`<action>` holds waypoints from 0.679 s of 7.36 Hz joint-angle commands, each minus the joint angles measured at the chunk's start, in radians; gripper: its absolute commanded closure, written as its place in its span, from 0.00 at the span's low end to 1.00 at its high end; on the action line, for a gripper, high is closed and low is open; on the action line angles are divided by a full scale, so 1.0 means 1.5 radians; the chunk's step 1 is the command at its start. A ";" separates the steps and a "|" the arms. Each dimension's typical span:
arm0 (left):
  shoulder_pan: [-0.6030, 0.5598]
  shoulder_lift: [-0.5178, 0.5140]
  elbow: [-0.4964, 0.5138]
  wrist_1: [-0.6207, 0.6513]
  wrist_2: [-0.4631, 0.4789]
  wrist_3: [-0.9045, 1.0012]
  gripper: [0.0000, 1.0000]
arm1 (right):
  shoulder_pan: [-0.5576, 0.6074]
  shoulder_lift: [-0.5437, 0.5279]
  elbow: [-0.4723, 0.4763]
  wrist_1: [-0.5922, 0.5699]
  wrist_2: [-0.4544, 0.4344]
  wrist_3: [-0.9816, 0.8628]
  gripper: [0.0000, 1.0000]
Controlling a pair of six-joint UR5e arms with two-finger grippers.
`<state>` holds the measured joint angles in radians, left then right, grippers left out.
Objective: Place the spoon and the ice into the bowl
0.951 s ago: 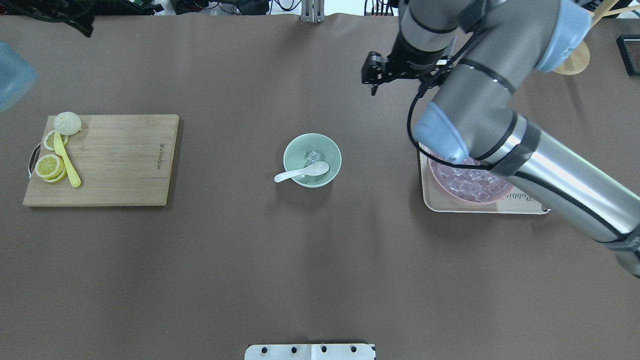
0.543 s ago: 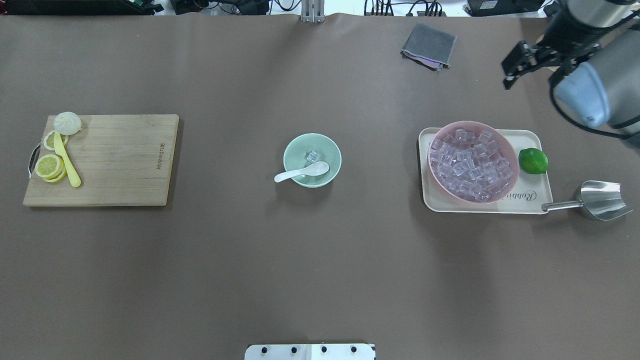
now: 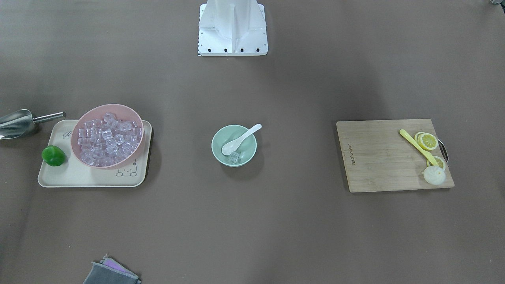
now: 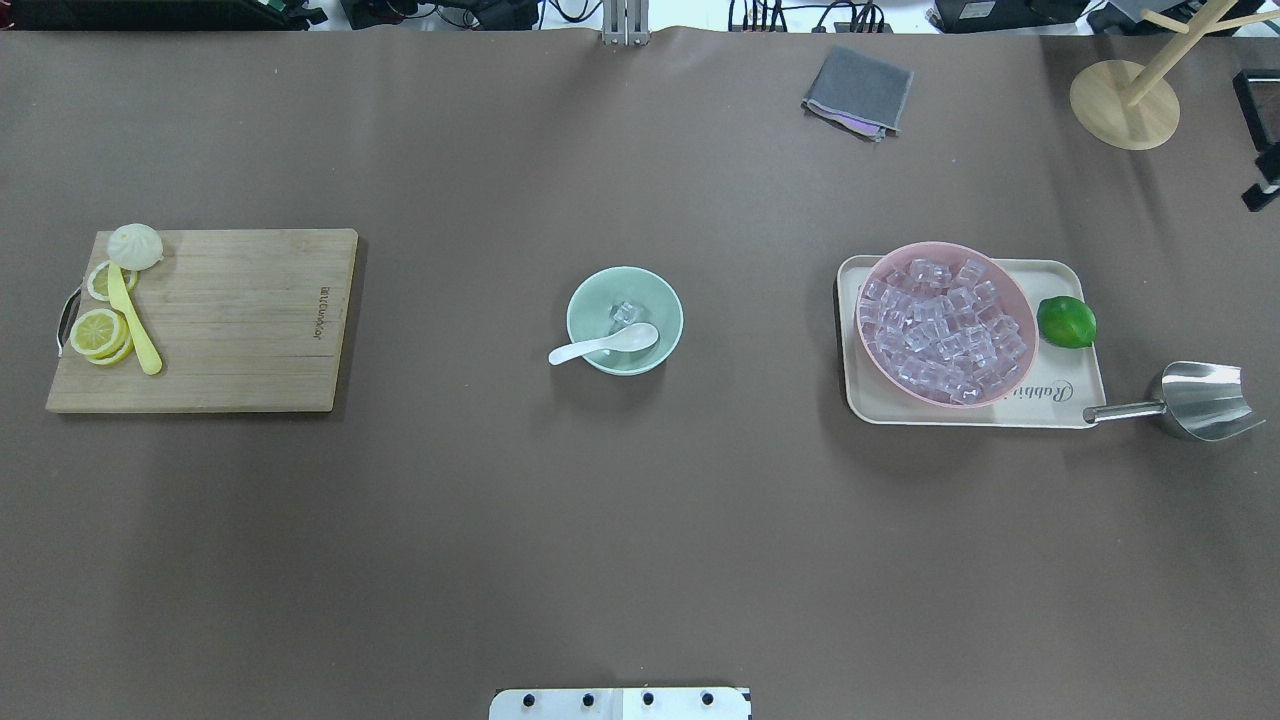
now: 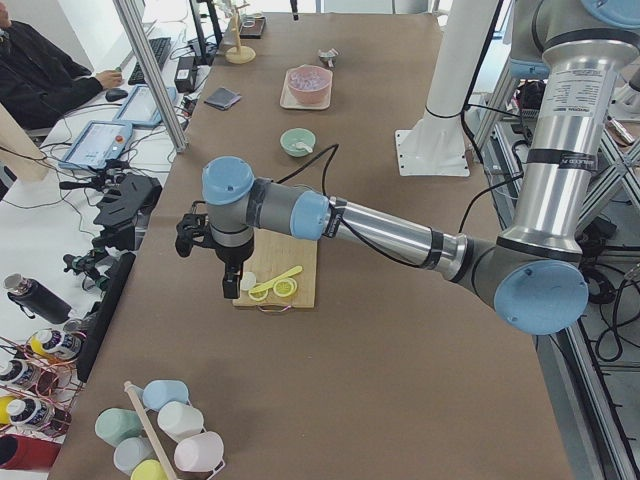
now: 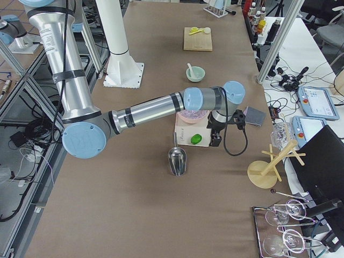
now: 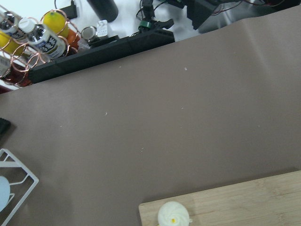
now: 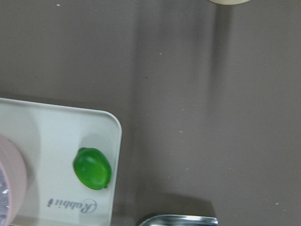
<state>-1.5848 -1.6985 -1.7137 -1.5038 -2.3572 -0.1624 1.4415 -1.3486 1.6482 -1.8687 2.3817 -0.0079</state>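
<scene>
The mint-green bowl (image 4: pixel 655 295) stands at the table's middle and also shows in the front view (image 3: pixel 221 139). The white spoon (image 4: pixel 600 346) (image 3: pixel 241 139) lies with its scoop inside the bowl and its handle over the rim. A clear ice cube (image 4: pixel 625 313) (image 3: pixel 234 157) lies in the bowl. My right gripper (image 6: pixel 215 142) hangs beyond the tray's outer end, only a sliver at the overhead view's right edge (image 4: pixel 1262 188). My left gripper (image 5: pixel 231 288) hangs by the cutting board's outer end. I cannot tell whether either is open or shut.
A pink bowl (image 4: pixel 945 246) full of ice cubes sits on a cream tray (image 4: pixel 1055 405) with a lime (image 4: pixel 1066 322). A metal scoop (image 4: pixel 1200 400) lies beside it. A cutting board (image 4: pixel 240 320) holds lemon slices, a bun and a yellow knife (image 4: pixel 133 330). A grey cloth (image 4: pixel 858 92) lies at the far edge.
My right arm has swung from above the tray and far table to the right edge, uncovering the tray, lime and scoop. The bowl, spoon and ice have not moved.
</scene>
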 commanded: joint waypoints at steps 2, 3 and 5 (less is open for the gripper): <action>-0.009 0.019 0.002 -0.003 -0.001 0.010 0.02 | 0.066 -0.052 -0.019 0.001 -0.012 -0.106 0.00; -0.009 0.019 -0.001 -0.004 -0.001 0.010 0.02 | 0.066 -0.062 -0.019 0.002 -0.019 -0.105 0.00; -0.012 0.021 0.004 -0.002 0.000 0.010 0.02 | 0.067 -0.060 -0.019 0.002 -0.025 -0.099 0.00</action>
<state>-1.5998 -1.6697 -1.7107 -1.5086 -2.3590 -0.1473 1.5402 -1.4374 1.6201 -1.8655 2.3512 -0.1590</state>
